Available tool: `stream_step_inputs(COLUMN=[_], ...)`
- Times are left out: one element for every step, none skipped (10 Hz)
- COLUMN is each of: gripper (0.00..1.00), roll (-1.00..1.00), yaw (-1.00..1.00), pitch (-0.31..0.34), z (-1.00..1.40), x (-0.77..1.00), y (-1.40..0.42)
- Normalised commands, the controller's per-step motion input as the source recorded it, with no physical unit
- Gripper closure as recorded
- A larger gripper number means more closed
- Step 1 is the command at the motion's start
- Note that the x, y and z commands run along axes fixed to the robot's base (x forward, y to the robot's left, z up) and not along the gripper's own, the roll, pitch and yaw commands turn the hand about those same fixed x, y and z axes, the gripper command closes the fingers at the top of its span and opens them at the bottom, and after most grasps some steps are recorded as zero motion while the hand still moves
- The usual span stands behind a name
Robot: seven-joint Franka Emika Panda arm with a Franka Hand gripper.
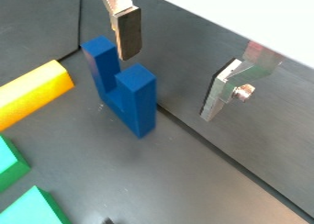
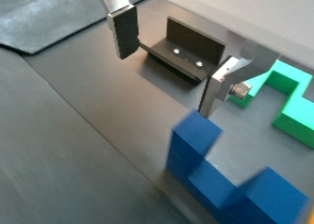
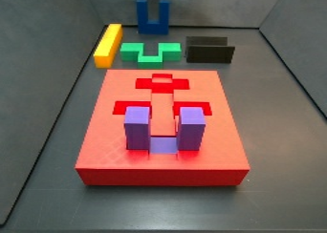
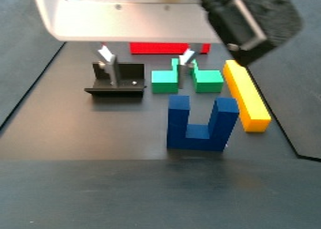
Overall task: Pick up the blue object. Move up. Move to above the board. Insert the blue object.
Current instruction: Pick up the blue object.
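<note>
The blue object (image 4: 201,121) is a dark blue U-shaped block. It stands on the dark floor with its prongs up, also in a side view (image 3: 153,15) and in both wrist views (image 1: 123,88) (image 2: 223,174). My gripper (image 4: 146,55) is open and empty, hanging above the floor. In both wrist views (image 1: 178,62) (image 2: 172,58) the block lies beside the gap, close to one finger (image 1: 128,30), not between the fingers. The board (image 3: 115,146) is a large red slab with recesses. It carries a purple U-shaped block (image 3: 160,128).
A yellow bar (image 4: 247,94) and a green notched block (image 4: 189,78) lie near the blue object. The fixture (image 4: 115,79) stands on the floor, below the gripper in a wrist view (image 2: 185,49). Grey walls enclose the floor.
</note>
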Motion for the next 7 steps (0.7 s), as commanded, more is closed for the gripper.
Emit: stream_step_inputs(gripper=[0.00, 0.00, 0.00, 0.00, 0.00, 0.00, 0.00], roll=[0.00, 0.03, 0.13, 0.25, 0.29, 0.32, 0.32], yaw=[0.05, 0.04, 0.00, 0.00, 0.00, 0.00, 0.00], pitch=[0.000, -0.023, -0.027, 0.000, 0.033, 0.064, 0.056], z=[-0.07, -0.07, -0.08, -0.04, -0.05, -0.05, -0.07], x=[-0.31, -0.31, -0.24, -0.04, 0.00, 0.00, 0.00], y=[0.00, 0.00, 0.00, -0.05, -0.02, 0.00, 0.00])
